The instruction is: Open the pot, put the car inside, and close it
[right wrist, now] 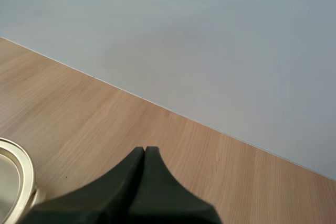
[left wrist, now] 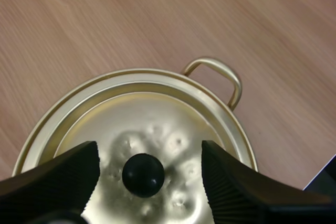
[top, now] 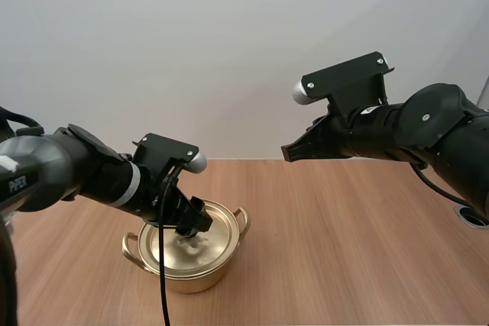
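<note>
- Table (top: pixel 344 250): wood top. The pot sits on it toward the L side, near the front.
- R arm (top: pixel 428 131): up in the air over the R half, well apart from the pot. R gripper (top: pixel 294 150) has its fingers pressed together into one wedge w/ nothing in them. Looks parked, not part of this step.
- L arm (top: pixel 69 169): reaches down over the pot, wrist angled at the lid.
- Pot (top: pixel 191 276): gold, upright, lid on, so it's closed.
- Lid (top: pixel 218 227): seated flat inside the rim, dimpled round the centre.
- L gripper (left wrist: pixel 149 153): jaws wide, one ribbed finger (left wrist: pixel 58 177) each side of the knob w/ a gap both sides. Nothing gripped now.
- Knob (left wrist: pixel 143 174): small black ball at lid centre, sits between the fingers.
- Step, my read: closing the pot, lid just let go. Task nearly done.
- Next move prob needs the open jaws backed up off the knob, leaving the lid on. A skewed pinch on a round knob could slip or drag the pot.
- View diffs: the high view gives both arms and where the pot sits, but the L gripper hides the knob there. The L wrist view gives the knob-to-finger gaps and one loop handle (left wrist: pixel 218 74) up close. The R wrist view adds an edge of the pot rim (right wrist: pixel 21 166) off beside the shut tips.
</note>
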Motion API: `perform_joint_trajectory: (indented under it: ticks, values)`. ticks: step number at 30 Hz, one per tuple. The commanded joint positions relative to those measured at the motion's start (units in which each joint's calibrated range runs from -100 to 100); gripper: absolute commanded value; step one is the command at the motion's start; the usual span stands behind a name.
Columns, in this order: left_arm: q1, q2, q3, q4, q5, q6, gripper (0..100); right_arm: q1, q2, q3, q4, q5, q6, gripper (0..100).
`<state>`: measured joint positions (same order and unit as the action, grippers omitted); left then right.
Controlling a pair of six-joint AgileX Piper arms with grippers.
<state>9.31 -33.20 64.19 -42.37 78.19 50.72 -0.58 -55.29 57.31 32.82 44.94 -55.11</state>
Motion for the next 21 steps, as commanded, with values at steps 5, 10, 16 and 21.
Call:
perform_joint_trajectory:
  ticks: [5, 10, 16, 21]
  values:
    - [-0.02, -9.8, -4.3, -6.6, 0.3, 5.7, 99, 0.0, 0.0, 0.5, -0.5, 0.2, -0.1, 0]
    - [-0.02, -29.8, 0.1, -21.1, 9.3, 15.9, 99, 0.0, -0.1, 4.9, -0.5, -5.1, -4.9, 0]
    - [-0.02, -54.5, 1.1, -21.4, 9.0, 0.5, 99, 0.0, -3.3, 8.4, 4.7, -10.9, -8.4, 0]
    - [1.78, -65.7, 1.3, -16.4, -6.7, -8.9, 99, 0.0, -8.2, 8.4, 5.9, -11.1, -10.3, 0]
